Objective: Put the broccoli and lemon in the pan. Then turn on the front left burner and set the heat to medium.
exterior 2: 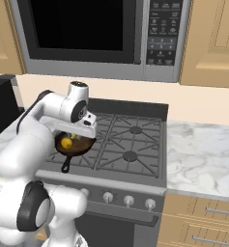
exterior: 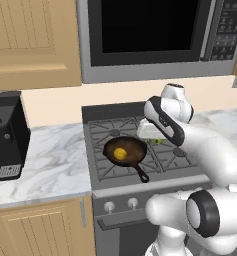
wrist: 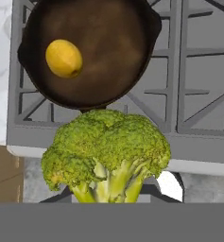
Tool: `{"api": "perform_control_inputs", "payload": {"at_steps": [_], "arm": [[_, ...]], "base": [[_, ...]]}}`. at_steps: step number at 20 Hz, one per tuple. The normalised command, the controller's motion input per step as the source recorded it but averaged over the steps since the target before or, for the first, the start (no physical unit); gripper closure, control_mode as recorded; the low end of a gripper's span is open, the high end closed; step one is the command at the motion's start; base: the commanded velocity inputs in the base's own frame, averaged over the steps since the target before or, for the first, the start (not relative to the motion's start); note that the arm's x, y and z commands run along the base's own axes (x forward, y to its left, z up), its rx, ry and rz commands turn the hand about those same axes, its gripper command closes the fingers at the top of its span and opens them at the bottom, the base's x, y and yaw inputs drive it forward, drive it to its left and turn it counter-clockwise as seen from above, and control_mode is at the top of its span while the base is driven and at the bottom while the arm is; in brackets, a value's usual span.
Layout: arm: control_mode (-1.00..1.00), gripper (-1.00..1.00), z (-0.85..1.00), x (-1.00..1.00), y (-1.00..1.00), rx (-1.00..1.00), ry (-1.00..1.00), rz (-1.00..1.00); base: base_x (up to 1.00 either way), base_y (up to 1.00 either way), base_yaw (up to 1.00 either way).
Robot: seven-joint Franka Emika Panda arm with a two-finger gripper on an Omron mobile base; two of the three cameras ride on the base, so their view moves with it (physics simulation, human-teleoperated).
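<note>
gripper [wrist: 108, 201]: fingers closed on the pale stem of one bumpy green broccoli [wrist: 106, 153], held above the stove | one smooth yellow lemon [wrist: 64, 58] lies inside the round dark cast-iron pan [wrist: 104, 71] on the grey grate [wrist: 198, 71] | arm bent, hand pointing down beside the pan

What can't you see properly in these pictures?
- Fingers: in the hand view the broccoli hides the tips clamped on it.
- Broccoli in the left base view: the white hand covers nearly all of it.
- Pan in the hand view: its top edge is cut off and its handle is hidden behind the broccoli.
- Stove knobs: their markings are too small to read.
- The lemon shows clearly.
</note>
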Motion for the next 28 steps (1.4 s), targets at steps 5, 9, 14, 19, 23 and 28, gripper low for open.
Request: {"api": "perform_control_inputs", "payload": {"at_steps": [5,9,14,19,23,28], "arm": [[-1.00,1.00,-0.33,0.09,0.19,0.00,0.11,0.00],[-1.00,1.00,-0.27,0.25,0.02,0.00,0.06,0.00],[-1.00,1.00,-0.24,0.30,0.00,0.00,0.06,0.00],[-1.00,1.00,-0.21,0.26,0.03,0.00,0.07,0.00],[-1.00,1.00,-0.14,0.23,0.09,0.00,0.06,0.00],[-1.00,1.00,-0.11,0.20,0.10,0.00,0.05,0.00]], "base": [[0.00,0.00,0.00],[0.00,0.00,0.00],[0.00,0.00,0.00],[0.00,0.00,0.00],[0.00,0.00,0.00],[0.00,0.00,0.00]]}}
